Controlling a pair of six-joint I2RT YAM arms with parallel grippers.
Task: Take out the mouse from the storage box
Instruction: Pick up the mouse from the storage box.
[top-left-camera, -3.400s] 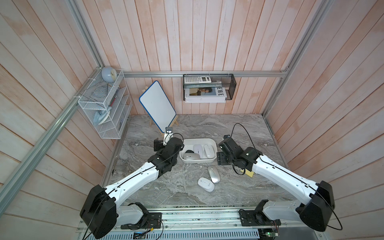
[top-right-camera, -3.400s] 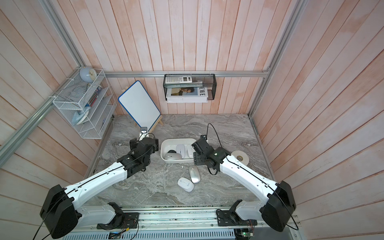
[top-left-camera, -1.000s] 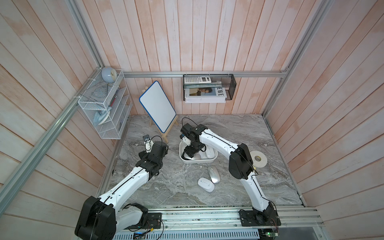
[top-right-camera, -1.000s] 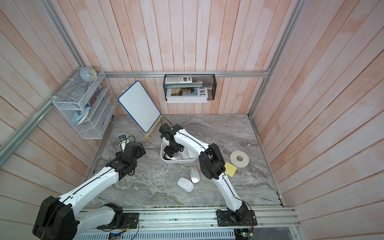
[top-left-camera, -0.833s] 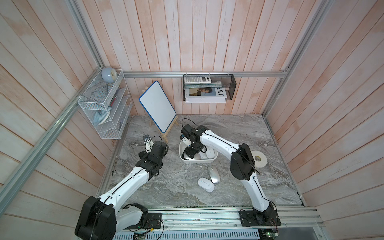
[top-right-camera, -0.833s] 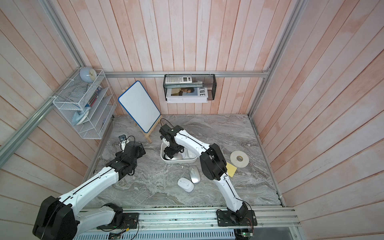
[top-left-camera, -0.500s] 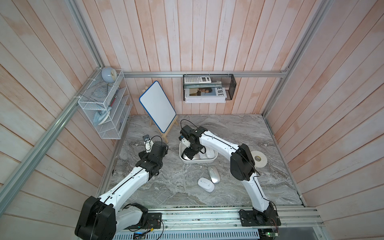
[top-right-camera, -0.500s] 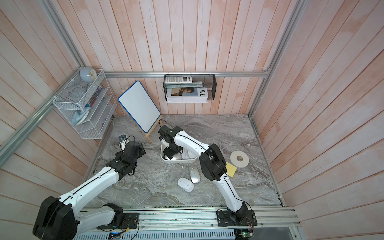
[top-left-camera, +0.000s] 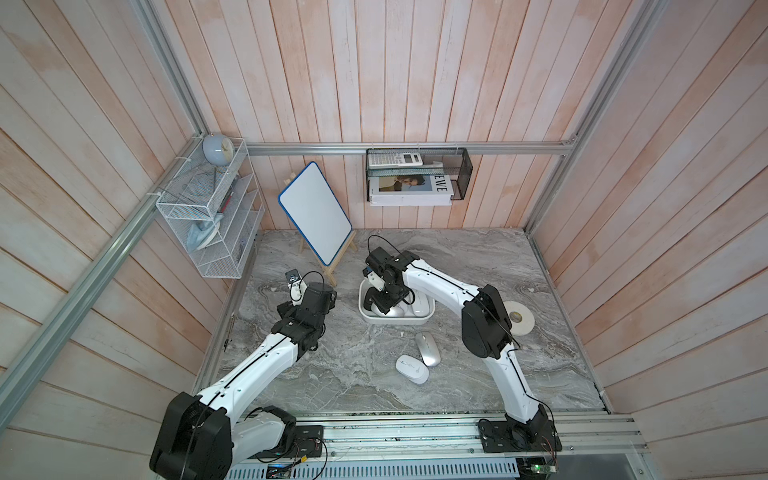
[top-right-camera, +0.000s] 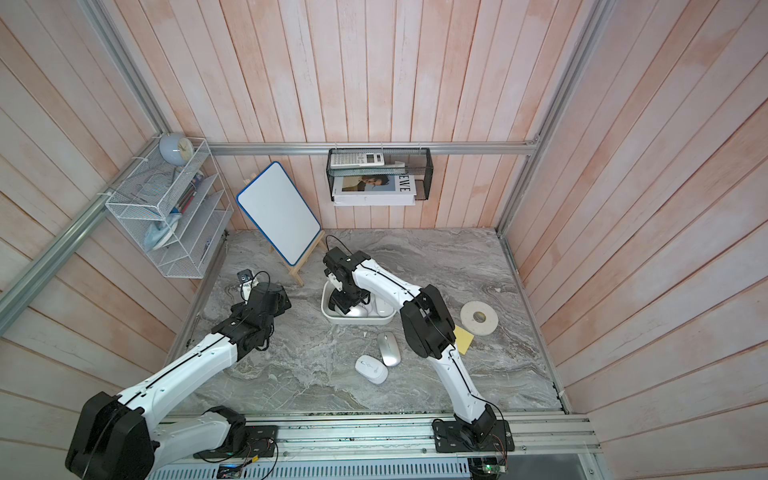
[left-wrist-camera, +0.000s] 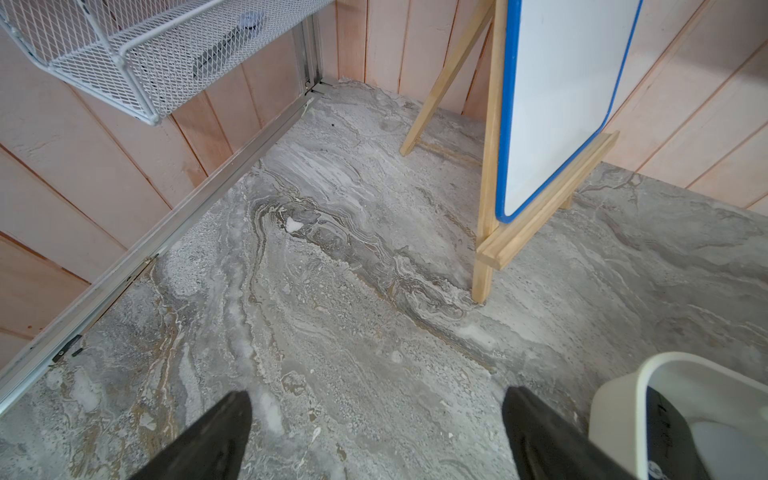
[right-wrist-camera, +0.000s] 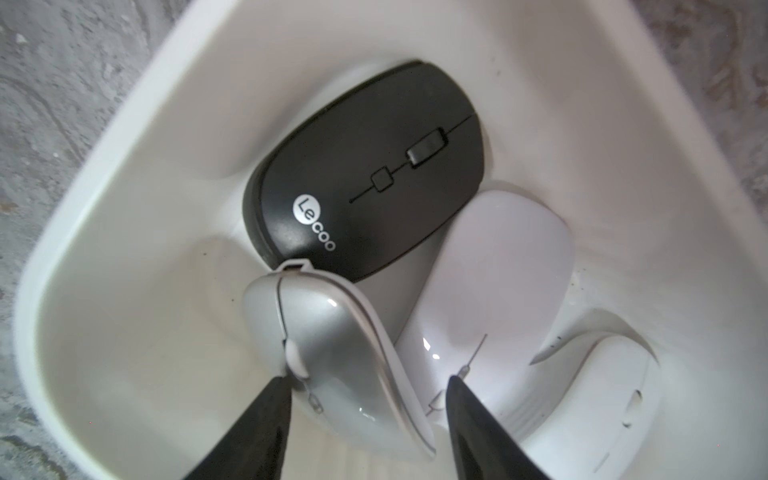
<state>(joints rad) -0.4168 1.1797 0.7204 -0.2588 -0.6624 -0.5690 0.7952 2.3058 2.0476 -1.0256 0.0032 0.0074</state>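
Right claw (right-wrist-camera: 368, 380) astride silver mouse (right-wrist-camera: 324, 332) inside storage box (right-wrist-camera: 166, 124)

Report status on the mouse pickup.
Left pincer open beside storage box. Right pincer astride silver mouse, grip unconfirmed. Black mouse, white mouse crowding it.

Two high top views over the whole table (top-left-camera: 332, 374); wrist views close, storage box (right-wrist-camera: 137, 316) in both.

Inside storage box (right-wrist-camera: 124, 291): black mouse (right-wrist-camera: 365, 170), silver mouse (right-wrist-camera: 324, 332) and white mouse (right-wrist-camera: 498, 270) crowd together, touching; bare floor on the silver mouse's open side.
Left of box: bare table (left-wrist-camera: 332, 332), until the easel (left-wrist-camera: 486, 249) leg.
Front of box: second silver mouse (top-left-camera: 428, 354), second white mouse (top-left-camera: 411, 369), side by side.
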